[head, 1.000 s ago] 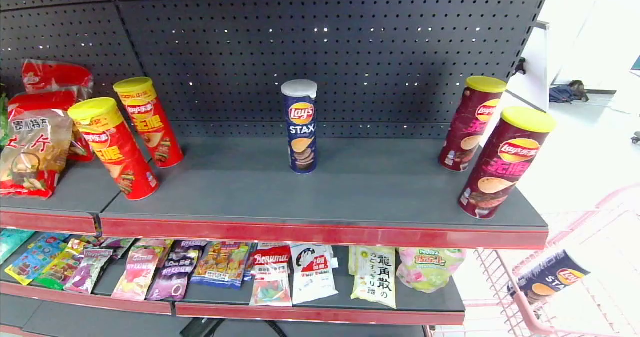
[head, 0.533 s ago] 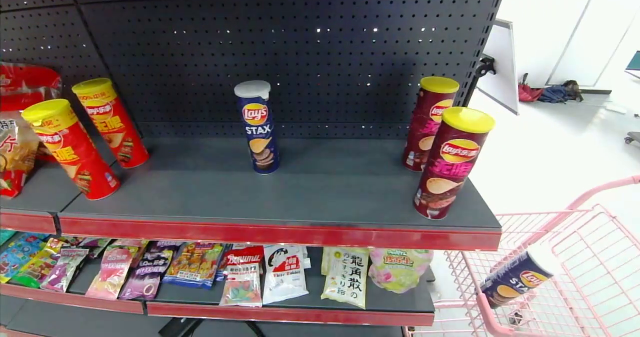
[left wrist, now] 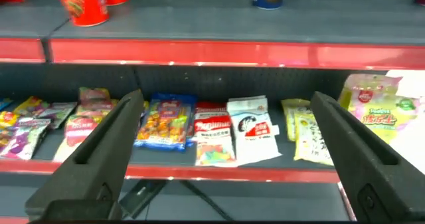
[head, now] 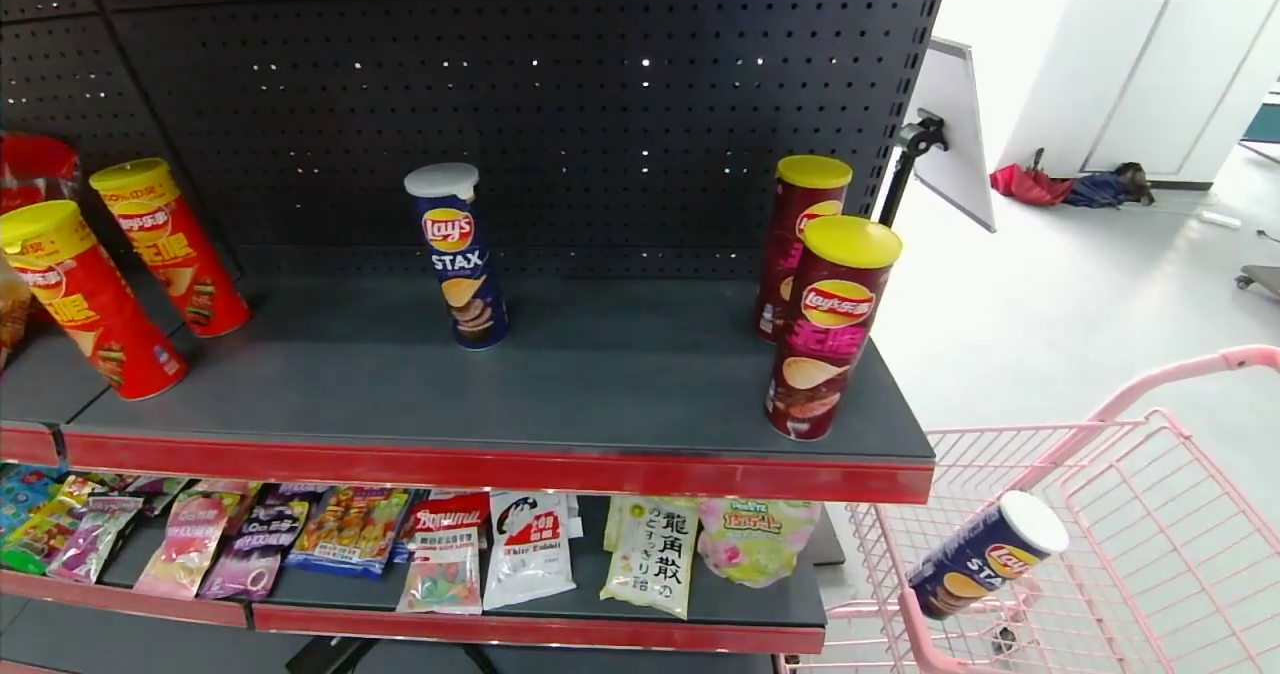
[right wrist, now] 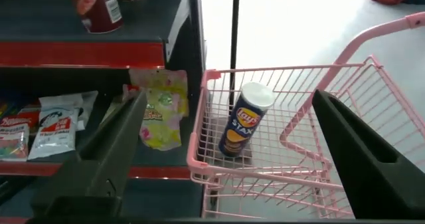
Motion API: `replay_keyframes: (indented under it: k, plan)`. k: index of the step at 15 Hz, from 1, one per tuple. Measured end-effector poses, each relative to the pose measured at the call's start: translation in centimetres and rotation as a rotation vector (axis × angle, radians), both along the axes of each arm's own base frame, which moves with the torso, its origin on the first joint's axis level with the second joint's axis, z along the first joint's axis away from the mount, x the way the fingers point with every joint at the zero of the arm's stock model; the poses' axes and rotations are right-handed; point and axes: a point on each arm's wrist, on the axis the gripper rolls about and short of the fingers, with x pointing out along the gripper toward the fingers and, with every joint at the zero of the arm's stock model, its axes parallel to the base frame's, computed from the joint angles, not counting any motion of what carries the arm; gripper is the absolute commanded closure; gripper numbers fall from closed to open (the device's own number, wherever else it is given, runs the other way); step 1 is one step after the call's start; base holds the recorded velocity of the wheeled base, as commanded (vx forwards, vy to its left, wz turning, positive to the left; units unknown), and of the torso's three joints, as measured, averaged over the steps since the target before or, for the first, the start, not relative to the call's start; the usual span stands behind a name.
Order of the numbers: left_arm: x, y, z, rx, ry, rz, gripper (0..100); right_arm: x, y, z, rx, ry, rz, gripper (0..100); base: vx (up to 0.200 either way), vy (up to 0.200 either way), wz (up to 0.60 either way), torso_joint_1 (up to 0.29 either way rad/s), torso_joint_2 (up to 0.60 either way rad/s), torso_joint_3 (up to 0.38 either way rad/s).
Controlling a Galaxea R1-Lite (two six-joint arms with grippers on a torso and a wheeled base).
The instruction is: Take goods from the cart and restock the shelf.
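One blue cardboard chip tube [head: 985,554] w/ white plastic lid lies tilted in the pink wire cart [head: 1060,426], right of the metal shelf [head: 500,469]. A matching tube [head: 457,254] stands upright mid-shelf, towards the far side. L & R jaws spread wide, holding nothing.

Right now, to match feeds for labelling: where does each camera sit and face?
Head view: on the head, forward and down at the shelf, pink cart and cart can.
Left wrist view: on the left wrist, facing the snack bags; open left gripper frames it.
Right wrist view: on the right wrist, facing the cart can; open right gripper frames it.
Head and right wrist share the cart can.
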Motion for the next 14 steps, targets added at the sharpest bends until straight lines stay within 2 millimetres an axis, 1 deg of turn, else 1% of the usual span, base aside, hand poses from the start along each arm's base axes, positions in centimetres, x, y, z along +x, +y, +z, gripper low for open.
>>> replay_keyframes:
  k: [7, 13, 14]
  plan:
    - [0.0, -0.01, 0.0, -0.002, 0.0, -0.001, 0, 0.0, 0.0, 0.0, 0.002, 0.0, 0.001, 0, 0.0, 0.0, -0.6, 0.002, 0.01, 0.002]
    - [0.0, 0.0, 0.0, -0.002, 0.0, -0.001, 0, 0.0, -0.01, -0.01, 0.001, 0.001, -0.001, 0, 0.0, 0.0, 0.0, 0.0, 0.0, 0.0]
    - [0.0, 0.0, 0.0, -0.002, 0.0, 0.0, 0, 0.0, -0.01, 0.0, 0.0, 0.0, -0.002, 0, 0.0, 0.0, 0.0, -0.11, 0.24, 0.149]
